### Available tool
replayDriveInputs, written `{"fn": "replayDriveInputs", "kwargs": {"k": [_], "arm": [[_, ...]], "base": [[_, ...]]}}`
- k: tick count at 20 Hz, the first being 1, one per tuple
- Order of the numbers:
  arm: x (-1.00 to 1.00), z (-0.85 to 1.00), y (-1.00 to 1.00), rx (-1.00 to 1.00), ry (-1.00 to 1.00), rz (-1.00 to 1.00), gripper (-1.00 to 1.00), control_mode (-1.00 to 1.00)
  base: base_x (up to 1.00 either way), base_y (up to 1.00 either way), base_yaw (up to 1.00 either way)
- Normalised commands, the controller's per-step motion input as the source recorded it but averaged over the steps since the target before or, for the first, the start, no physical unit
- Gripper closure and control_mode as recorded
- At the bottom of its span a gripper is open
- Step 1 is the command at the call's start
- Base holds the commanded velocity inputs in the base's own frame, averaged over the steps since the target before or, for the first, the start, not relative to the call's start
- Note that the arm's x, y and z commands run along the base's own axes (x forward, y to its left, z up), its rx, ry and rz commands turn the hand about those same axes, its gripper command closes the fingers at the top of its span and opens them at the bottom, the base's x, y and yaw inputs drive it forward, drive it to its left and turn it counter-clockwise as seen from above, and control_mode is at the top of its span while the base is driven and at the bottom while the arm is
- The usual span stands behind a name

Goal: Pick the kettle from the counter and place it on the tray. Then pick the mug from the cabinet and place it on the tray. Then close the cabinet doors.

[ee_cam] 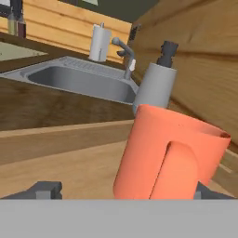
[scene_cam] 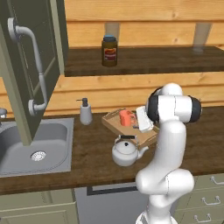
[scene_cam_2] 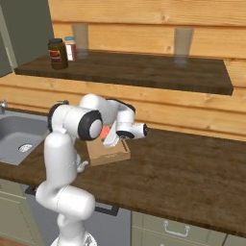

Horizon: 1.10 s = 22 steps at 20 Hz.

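Mug [ee_cam: 167,155]: orange-red, smooth cylinder, handle facing cam, upright on light-wood tray [scene_cam: 114,122]; sits betw. gripper [ee_cam: 125,189] tips, which stand wide apart either side, contact can't tell. Kettle [scene_cam: 125,151]: squat glossy white, on dark wood counter [scene_cam: 92,157] just in front of tray.
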Motion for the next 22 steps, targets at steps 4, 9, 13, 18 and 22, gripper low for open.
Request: {"fn": "replayDriveInputs", "kwargs": {"k": [4, 9, 13, 18, 22], "arm": [[-0.26, 0.52, -0.1, 0.0, -0.03, -0.03, -1.0, -1.0], [-0.2, 0.36, -0.13, 0.0, 0.0, -0.07, -1.0, -1.0], [-0.23, 0.18, -0.14, 0.0, 0.0, -0.1, -1.0, -1.0], [-0.85, 0.29, -0.09, 0.07, 0.0, -0.15, -1.0, -1.0], [-0.97, 0.55, 0.0, 0.09, 0.0, -0.18, -1.0, -1.0]], "base": [[0.0, 0.0, 0.0], [0.0, 0.0, 0.0], [0.0, 0.0, 0.0], [0.0, 0.0, 0.0], [0.0, 0.0, 0.0]]}}
